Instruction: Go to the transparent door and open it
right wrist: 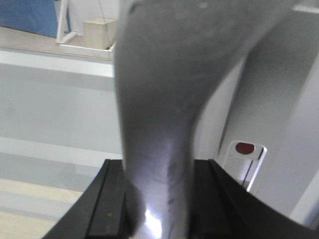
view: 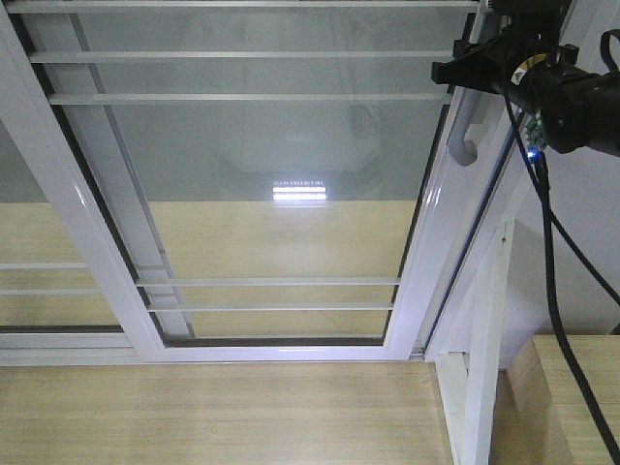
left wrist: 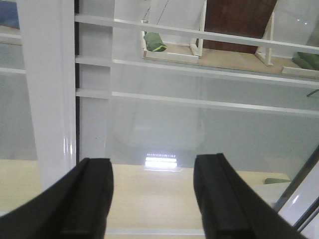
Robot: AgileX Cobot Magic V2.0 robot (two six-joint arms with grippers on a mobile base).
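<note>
Transparent door [view: 281, 232] handle [right wrist: 159, 124] between right jaws

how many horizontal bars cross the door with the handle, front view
5 on the door: three bars high up, at the top edge, just below and below that; two low, one above the other. More may be cut off above.

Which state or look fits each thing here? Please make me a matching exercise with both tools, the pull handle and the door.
Things:
1. left tool
2. right tool
3. pull handle
4. transparent door

States:
a. shut around the handle
b. white frame, thin horizontal bars
c. open, holding nothing
d. curved, grey-white

Pairs: 1-c; 2-a; 3-d; 4-b
</note>
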